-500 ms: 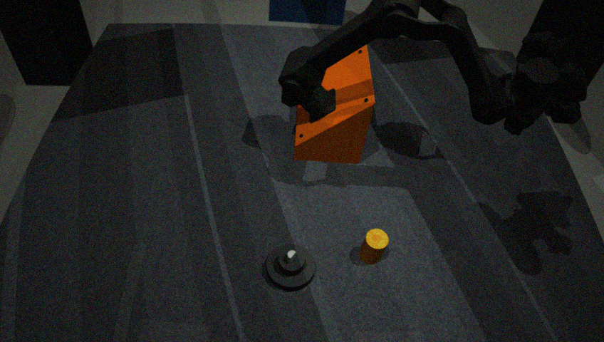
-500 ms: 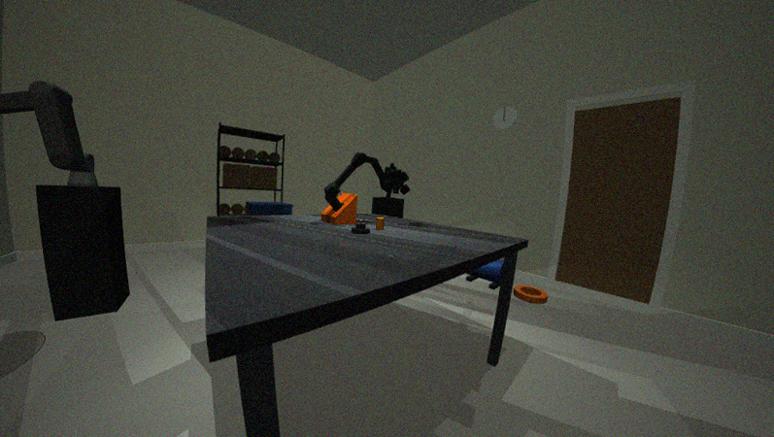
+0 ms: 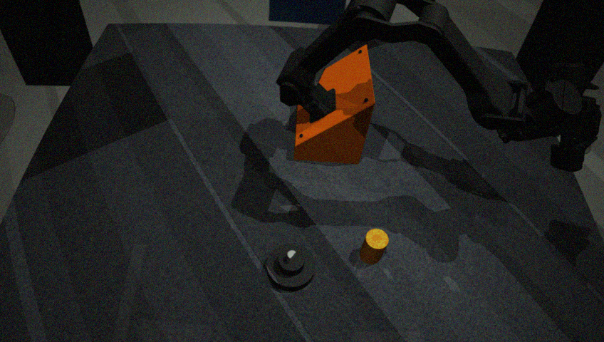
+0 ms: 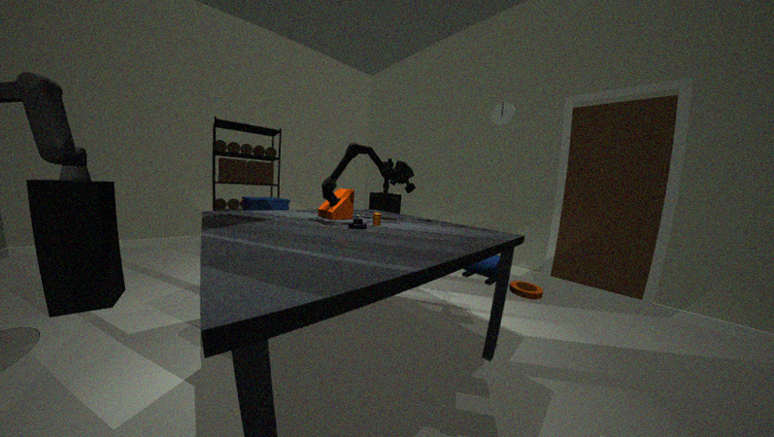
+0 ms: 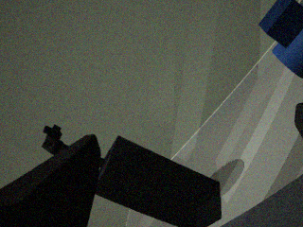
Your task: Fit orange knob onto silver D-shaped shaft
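Observation:
The orange knob (image 3: pixel 373 249) (image 4: pixel 376 219) stands upright on the table, right of the pedestal in the top view, with its round yellow-orange top up. Its underside and hole are hidden. The dark round pedestal (image 3: pixel 304 276) (image 4: pixel 357 226) bears the silver D-shaped shaft (image 3: pixel 291 254), which is bare. My gripper (image 3: pixel 573 110) (image 4: pixel 403 171) (image 5: pixel 199 129) is open and empty. It is held high at the right of the table in the top view, well away from both knob and pedestal. The wrist view shows walls and floor, with neither knob nor shaft in it.
An orange wedge-shaped block (image 3: pixel 330 146) (image 4: pixel 345 207) stands by the arm's base, behind the knob and pedestal in the top view. The arm's links arch above it. Dark shadows fall across the table (image 3: pixel 148 203) (image 4: pixel 297 277).

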Available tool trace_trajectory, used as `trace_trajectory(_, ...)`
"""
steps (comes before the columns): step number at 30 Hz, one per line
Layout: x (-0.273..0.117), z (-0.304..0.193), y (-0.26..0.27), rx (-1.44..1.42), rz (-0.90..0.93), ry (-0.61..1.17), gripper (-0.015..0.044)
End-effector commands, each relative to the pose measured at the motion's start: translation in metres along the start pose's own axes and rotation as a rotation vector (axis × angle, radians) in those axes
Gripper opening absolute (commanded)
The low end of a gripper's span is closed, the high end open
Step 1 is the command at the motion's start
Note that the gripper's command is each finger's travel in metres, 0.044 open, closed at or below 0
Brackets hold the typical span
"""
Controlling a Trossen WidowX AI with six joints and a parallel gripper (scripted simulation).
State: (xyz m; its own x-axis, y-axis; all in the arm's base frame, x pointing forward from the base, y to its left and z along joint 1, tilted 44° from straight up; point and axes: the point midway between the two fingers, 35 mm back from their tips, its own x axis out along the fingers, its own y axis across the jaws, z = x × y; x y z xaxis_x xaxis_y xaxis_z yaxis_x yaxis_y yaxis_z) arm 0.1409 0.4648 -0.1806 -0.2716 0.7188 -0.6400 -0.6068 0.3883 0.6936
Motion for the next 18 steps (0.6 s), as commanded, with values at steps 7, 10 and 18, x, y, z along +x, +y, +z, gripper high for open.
trace_trajectory(7, -0.093, 0.022, -0.089, -0.050, -0.555, 0.139, 0.0440)
trace_trajectory(10, -0.132, 0.018, -0.108, -0.073, -0.697, 0.241, 0.0440)
trace_trajectory(18, -0.231, 0.001, -0.129, -0.134, -0.944, 0.553, 0.0440)
